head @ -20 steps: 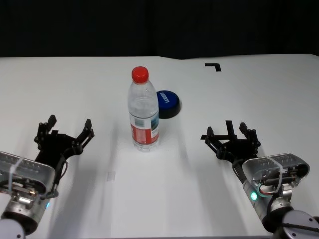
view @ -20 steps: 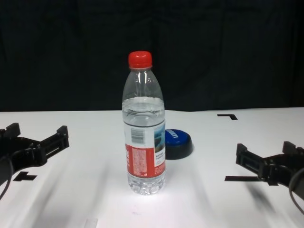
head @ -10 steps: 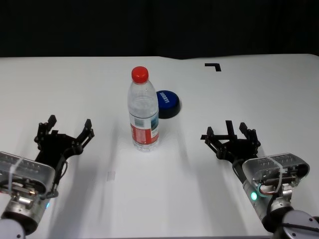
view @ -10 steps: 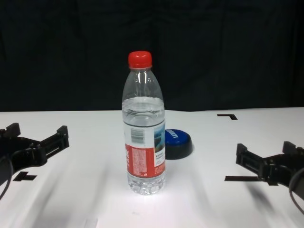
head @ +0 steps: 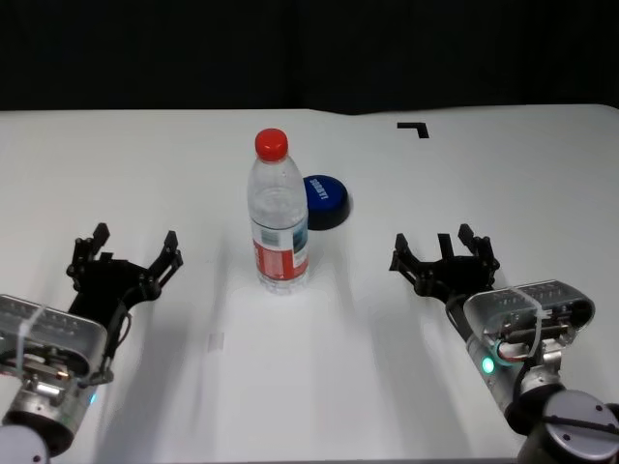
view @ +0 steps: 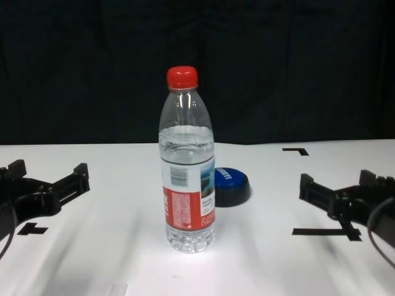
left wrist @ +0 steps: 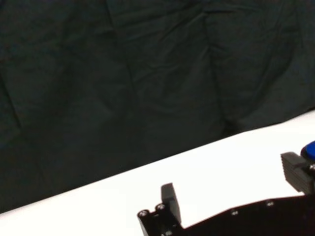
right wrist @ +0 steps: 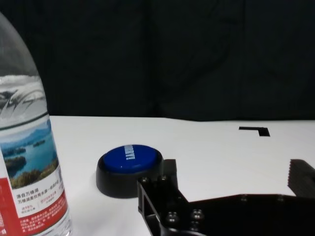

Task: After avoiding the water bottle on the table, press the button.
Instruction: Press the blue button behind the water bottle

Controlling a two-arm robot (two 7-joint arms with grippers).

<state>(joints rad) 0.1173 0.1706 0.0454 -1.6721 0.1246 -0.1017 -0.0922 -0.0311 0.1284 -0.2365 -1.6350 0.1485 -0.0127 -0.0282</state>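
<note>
The water bottle [head: 279, 217] stands upright mid-table, clear with a red cap and red label; it also shows in the chest view [view: 187, 166] and the right wrist view [right wrist: 27, 142]. The blue button [head: 324, 201] sits just behind it to the right, also seen in the chest view [view: 230, 185] and right wrist view [right wrist: 129, 169]. My right gripper [head: 445, 259] is open and empty, right of the bottle and nearer than the button; it also shows in the chest view [view: 345, 192]. My left gripper [head: 124, 258] is open and empty at the near left; it also shows in the chest view [view: 43, 188].
The white table [head: 145, 164] carries black tape marks: a corner [head: 414, 128] at the far right, a T shape [view: 327, 232] under the right gripper, another mark [view: 31, 229] at the near left. A dark curtain backs the table.
My right gripper has moved slightly forward and to the left, toward the button. The left arm, bottle and button have not moved.
</note>
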